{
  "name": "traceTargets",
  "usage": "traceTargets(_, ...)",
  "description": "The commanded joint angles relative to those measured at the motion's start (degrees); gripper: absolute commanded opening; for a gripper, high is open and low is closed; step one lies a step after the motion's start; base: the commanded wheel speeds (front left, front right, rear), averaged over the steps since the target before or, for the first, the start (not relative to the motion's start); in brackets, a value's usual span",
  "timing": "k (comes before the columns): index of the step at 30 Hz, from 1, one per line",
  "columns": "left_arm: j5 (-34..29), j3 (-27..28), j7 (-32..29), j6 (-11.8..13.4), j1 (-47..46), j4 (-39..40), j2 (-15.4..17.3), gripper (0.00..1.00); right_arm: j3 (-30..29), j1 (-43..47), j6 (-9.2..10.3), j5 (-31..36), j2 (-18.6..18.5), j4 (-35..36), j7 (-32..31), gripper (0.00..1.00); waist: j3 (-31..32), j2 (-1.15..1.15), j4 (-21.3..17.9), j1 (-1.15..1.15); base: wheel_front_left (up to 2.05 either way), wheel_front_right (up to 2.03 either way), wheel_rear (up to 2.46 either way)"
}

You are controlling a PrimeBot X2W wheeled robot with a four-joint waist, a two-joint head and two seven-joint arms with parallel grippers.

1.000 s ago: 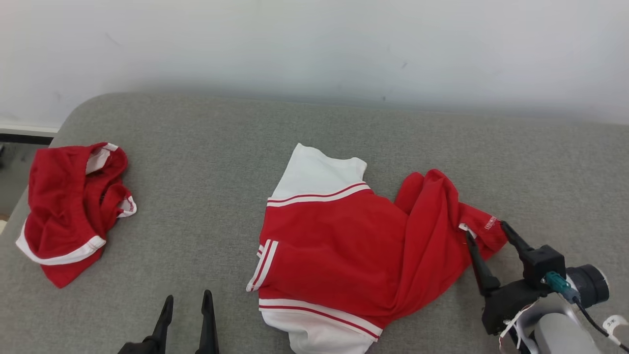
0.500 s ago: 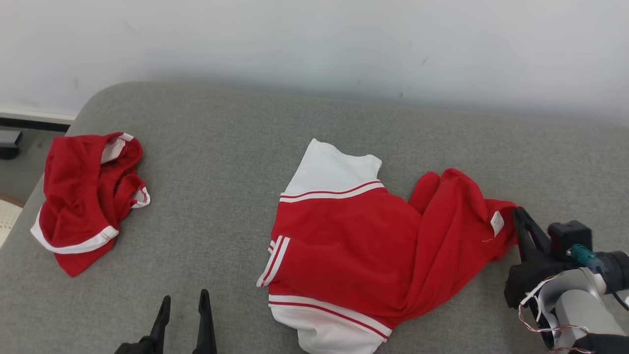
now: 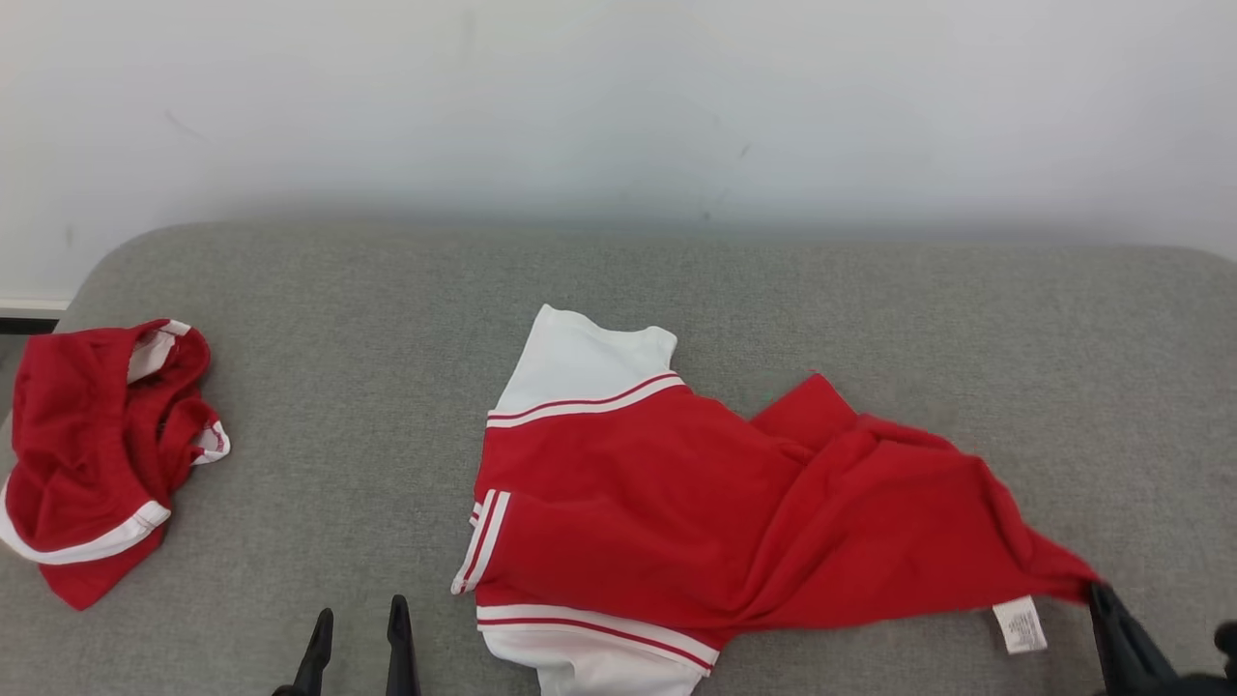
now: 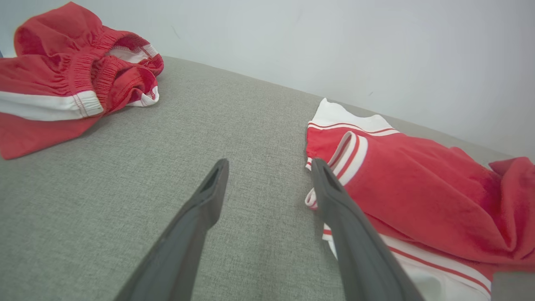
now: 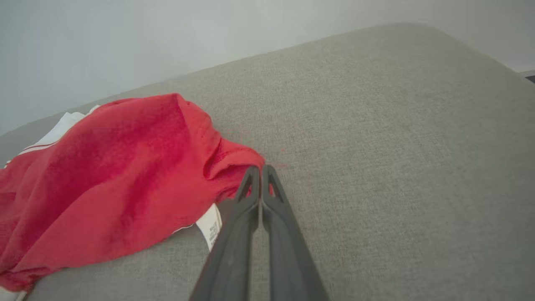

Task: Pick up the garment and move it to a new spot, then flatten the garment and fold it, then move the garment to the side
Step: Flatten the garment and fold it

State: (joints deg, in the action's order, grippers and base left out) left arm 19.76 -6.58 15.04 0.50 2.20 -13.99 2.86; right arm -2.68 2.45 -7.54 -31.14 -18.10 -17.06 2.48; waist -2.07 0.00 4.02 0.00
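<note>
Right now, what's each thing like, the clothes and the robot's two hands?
red and white shirt: lying rumpled, one corner stretched out to the right gripper
red shorts: crumpled in a heap, nothing touching them
left gripper: open, holding nothing
right gripper: shut on the shirt's corner
white label: showing, lying flat

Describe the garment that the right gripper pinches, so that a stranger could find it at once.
On the grey cushioned surface below the white wall, look at the middle. The red shirt with white sleeves lies there, one corner pinched by the right gripper. Unlike the crumpled red bundle at the left edge, it is stretched out.
</note>
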Motion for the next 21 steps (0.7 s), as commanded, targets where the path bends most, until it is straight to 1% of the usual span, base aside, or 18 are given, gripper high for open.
traceTargets(1,0.1,0.1,0.1,-0.1,0.1,0.1,0.0,1.0,-0.5,1.4,0.11,-1.1,0.2,1.6,-1.1,0.0,-0.4,0.0,-0.3,0.0,0.0,0.0,0.0)
traceTargets(3,0.1,0.1,0.1,-0.2,-0.1,0.1,0.0,1.0,-0.3,4.2,0.11,-2.3,0.5,4.5,-3.9,0.0,-0.6,0.0,-0.6,0.0,0.0,0.0,0.0)
traceTargets(6,0.0,0.0,0.1,-0.4,-0.4,-0.2,0.0,1.0,-1.1,6.1,0.11,-2.6,1.0,7.6,-6.1,0.0,-0.9,0.0,-0.7,0.0,0.0,0.0,0.0)
traceTargets(10,-0.3,0.3,0.1,-0.3,-0.8,-0.3,0.0,1.0,-1.3,4.2,0.11,-2.0,1.3,10.0,-7.6,0.0,-1.0,0.0,-0.8,0.0,0.0,0.0,0.0)
traceTargets(12,-0.5,0.2,0.1,-0.4,-1.0,-0.4,0.0,1.0,-0.9,2.2,0.11,-1.5,0.7,9.8,-8.6,0.0,-1.2,0.0,-0.6,0.0,0.0,0.0,0.0)
traceTargets(14,-0.6,0.2,0.1,-0.4,-1.3,-0.4,0.0,1.0,-0.7,-0.6,0.11,-1.3,0.2,8.2,-9.4,0.0,-1.4,0.0,-0.5,0.0,0.0,0.0,0.0)
traceTargets(16,-0.7,0.0,0.1,-0.6,-1.4,-0.7,0.0,1.0,-0.4,-4.1,0.11,-1.2,-0.6,5.1,-9.9,0.0,-1.7,0.0,-0.1,0.0,0.0,0.0,0.0)
traceTargets(19,-0.8,-0.3,0.1,-0.9,-2.2,-1.1,0.0,1.0,0.6,-9.5,0.11,0.8,-2.7,-1.3,-9.2,0.0,-1.9,0.0,0.8,0.0,0.0,0.0,0.0)
traceTargets(21,-0.9,-0.4,0.1,-0.8,-2.5,-1.1,0.0,1.0,1.1,-12.8,0.11,1.3,-3.3,-6.5,-8.5,0.0,-2.0,0.0,1.3,0.0,0.0,0.0,0.0)
